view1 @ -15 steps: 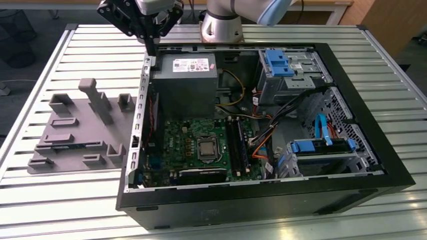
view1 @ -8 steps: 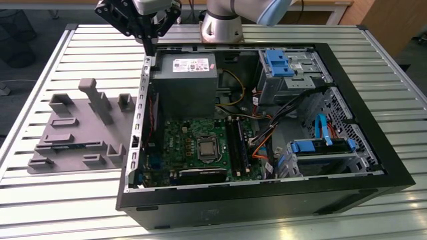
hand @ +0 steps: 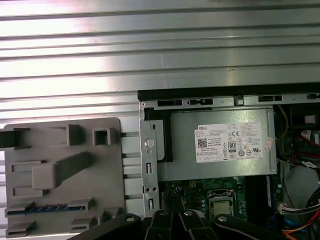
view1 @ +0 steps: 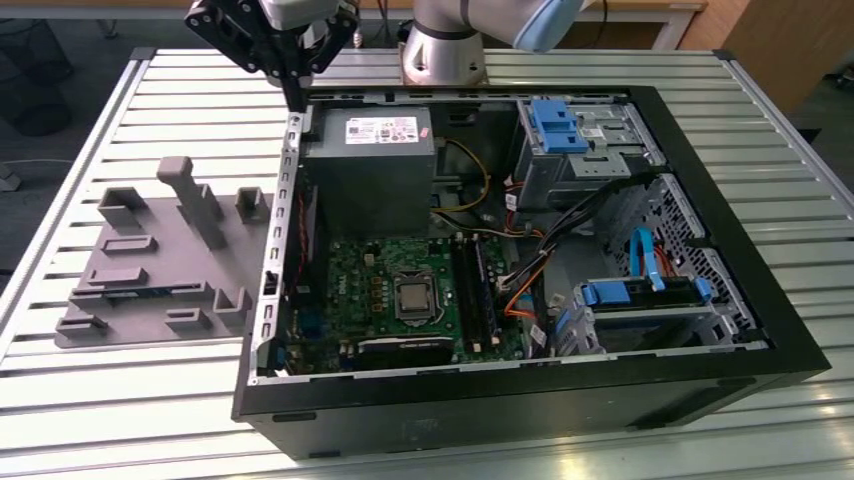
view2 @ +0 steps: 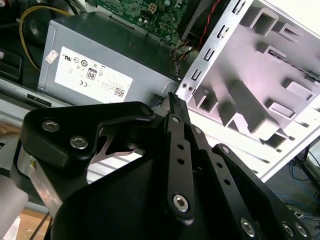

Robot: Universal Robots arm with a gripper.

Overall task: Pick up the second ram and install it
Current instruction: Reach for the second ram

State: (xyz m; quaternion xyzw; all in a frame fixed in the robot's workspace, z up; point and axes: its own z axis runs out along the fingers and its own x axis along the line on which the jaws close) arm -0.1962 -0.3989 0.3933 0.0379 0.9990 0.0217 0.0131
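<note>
My end effector (view1: 295,97) hangs with its fingers closed together and nothing between them. It is above the corner of the open computer case (view1: 534,400), beside the grey power supply (view1: 367,170), toward the counter (view1: 120,420) edge where my arm's base stands. The second ram (view1: 139,292) sits on edge in a slot of the grey fixture tray (view1: 147,320). The tray lies on the counter just beside the case, toward the counter edge on the exterior view's left. In the first wrist view the ram's blue strip (hand: 37,207) shows in that slot, well apart from my end effector
</note>
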